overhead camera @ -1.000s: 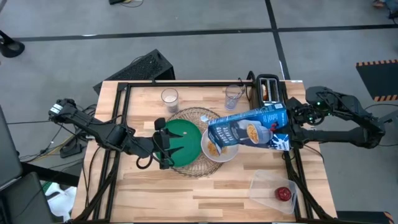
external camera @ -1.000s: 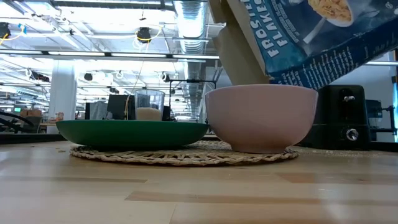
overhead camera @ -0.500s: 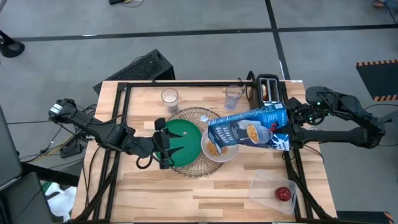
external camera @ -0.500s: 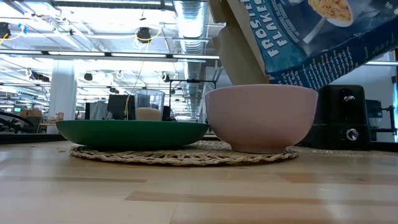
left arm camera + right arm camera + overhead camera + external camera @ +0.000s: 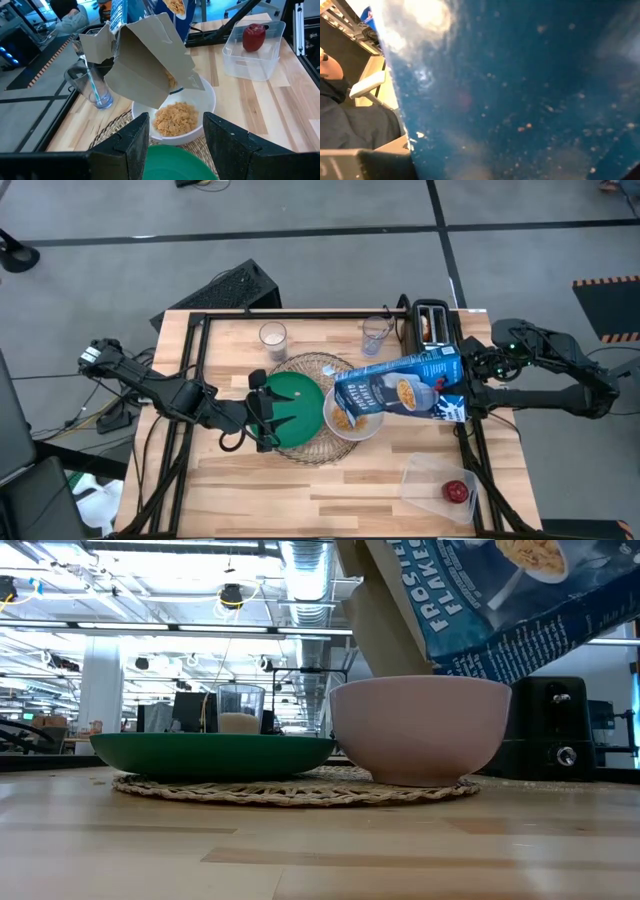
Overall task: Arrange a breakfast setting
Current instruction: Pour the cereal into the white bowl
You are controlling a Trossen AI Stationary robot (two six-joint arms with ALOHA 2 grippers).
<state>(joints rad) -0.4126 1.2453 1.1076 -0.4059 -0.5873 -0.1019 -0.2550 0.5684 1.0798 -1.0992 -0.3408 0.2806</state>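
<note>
Arms: two. The left gripper (image 5: pixel 272 412) hangs over the left edge of the green plate, fingers (image 5: pixel 135 137) parted with nothing between them. The right gripper (image 5: pixel 462 387) sits near the table's right edge, clamped on the bottom end of the cereal box.
Cereal box (image 5: pixel 398 392): one, blue, tipped on its side with the torn-open top over the bowl. It blocks nearly the whole right wrist view and covers part of the bowl from above.
White bowl (image 5: pixel 352 420): one, on the right side of the mat, touching the plate's rim as far as I can tell.
Orange cereal (image 5: pixel 175 118): one heap of flakes inside the bowl.
Green plate (image 5: pixel 297 408): one, on the left side of the mat.
Round woven mat (image 5: pixel 322 365): one, roughly mid-table, under plate and bowl.
Clear glasses: two, both toward the back edge. One glass (image 5: pixel 272 336) has something pale in it, the other glass (image 5: pixel 376 333) holds the blue-handled spoon (image 5: pixel 93 90).
Black toaster (image 5: pixel 432 323): one, back right corner, something pale in a slot, can't tell what.
Clear plastic tub (image 5: pixel 440 487): one, front right corner.
Small red apple (image 5: pixel 456 491): one, inside the tub.
Table (image 5: pixel 360 495): one, pale wood with a black frame around it.
Person (image 5: pixel 70 20): one, beyond the table in the left wrist view.
</note>
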